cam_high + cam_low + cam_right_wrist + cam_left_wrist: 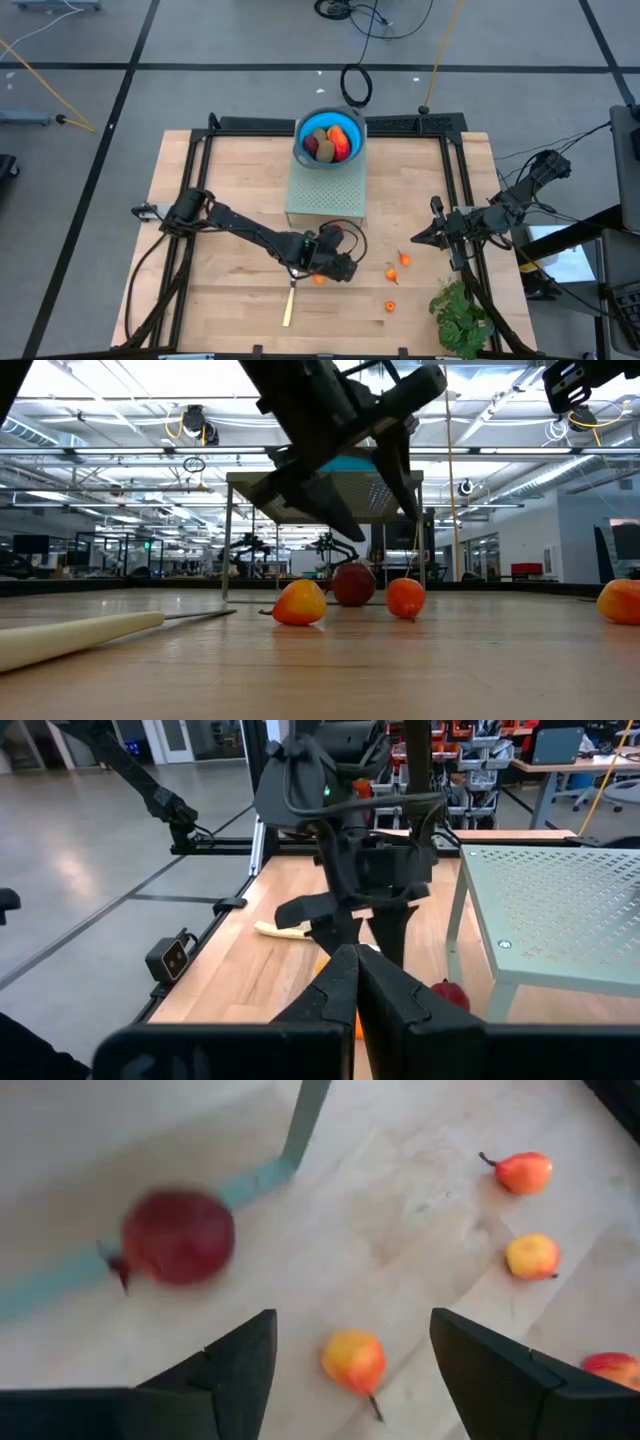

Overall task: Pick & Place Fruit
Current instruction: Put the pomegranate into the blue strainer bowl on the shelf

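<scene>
Between the open, empty fingers of the left pincer (350, 1370) lies an orange fruit (354, 1362) on the surface (230, 180); a red ball (178, 1237) sits just ahead by the stand's leg (303, 1122). Right pincer (416, 238) waits shut, well apart.

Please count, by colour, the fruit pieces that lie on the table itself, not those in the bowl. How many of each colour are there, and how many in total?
Orange pieces: 4
Dark red ball: 1
Total: 5
</scene>
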Motion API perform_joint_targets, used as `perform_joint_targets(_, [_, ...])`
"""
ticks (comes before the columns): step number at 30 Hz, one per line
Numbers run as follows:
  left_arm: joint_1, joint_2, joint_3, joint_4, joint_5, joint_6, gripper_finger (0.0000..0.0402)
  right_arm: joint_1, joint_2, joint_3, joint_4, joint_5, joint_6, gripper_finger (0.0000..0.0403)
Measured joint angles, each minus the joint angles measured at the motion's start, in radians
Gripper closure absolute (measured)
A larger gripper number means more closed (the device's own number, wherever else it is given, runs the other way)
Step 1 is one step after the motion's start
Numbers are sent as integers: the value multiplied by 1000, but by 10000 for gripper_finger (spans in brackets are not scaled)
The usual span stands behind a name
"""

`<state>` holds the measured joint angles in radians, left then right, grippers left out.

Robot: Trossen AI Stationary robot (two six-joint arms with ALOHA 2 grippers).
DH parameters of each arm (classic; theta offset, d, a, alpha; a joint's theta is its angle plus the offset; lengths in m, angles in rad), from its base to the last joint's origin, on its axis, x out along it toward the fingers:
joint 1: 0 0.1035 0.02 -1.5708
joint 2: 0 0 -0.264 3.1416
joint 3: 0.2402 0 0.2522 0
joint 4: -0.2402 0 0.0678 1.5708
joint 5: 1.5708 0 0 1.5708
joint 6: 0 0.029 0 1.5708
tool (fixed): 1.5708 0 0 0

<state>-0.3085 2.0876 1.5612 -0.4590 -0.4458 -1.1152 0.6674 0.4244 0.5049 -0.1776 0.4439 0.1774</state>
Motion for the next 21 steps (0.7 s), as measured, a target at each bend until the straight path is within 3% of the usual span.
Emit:
perform_joint_targets(4, [4, -6, 0, 0, -14, 199, 154, 0, 0, 0, 1, 0, -6, 403])
perform_joint_targets(7, [13, -11, 0, -3, 32, 304, 162, 0, 0, 0, 0, 0, -6, 403])
perform_joint_targets(14, [21, -13, 0, -9, 146, 445, 175, 0, 0, 0, 1, 0, -6, 403])
perform_joint_targets(21, [5, -59, -1, -17, 164, 613, 198, 0, 0, 0, 1, 0, -6, 403])
